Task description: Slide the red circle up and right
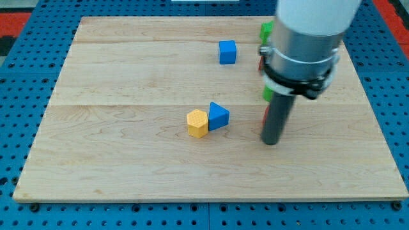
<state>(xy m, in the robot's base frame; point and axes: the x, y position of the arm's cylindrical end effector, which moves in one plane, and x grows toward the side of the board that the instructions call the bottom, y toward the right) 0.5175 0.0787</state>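
The red circle [264, 115] shows only as a thin red sliver at the left edge of my rod [278, 118], right of the board's centre; its shape cannot be confirmed. My tip [271, 142] rests on the wooden board [128, 76], just below that sliver; contact cannot be judged. My tool is a plain rod and holds nothing. A green block [266, 93] peeks out above. A blue triangular block [218, 115] touches a yellow hexagonal block [197, 123] to the view's left. A blue cube [227, 52] sits toward the view's top, and another green block [266, 30] lies partly behind my arm.

Blue cube [227, 52] blocks upper mid; yellow hexagon [197, 123] + blue triangle [219, 115] block centre; left open.
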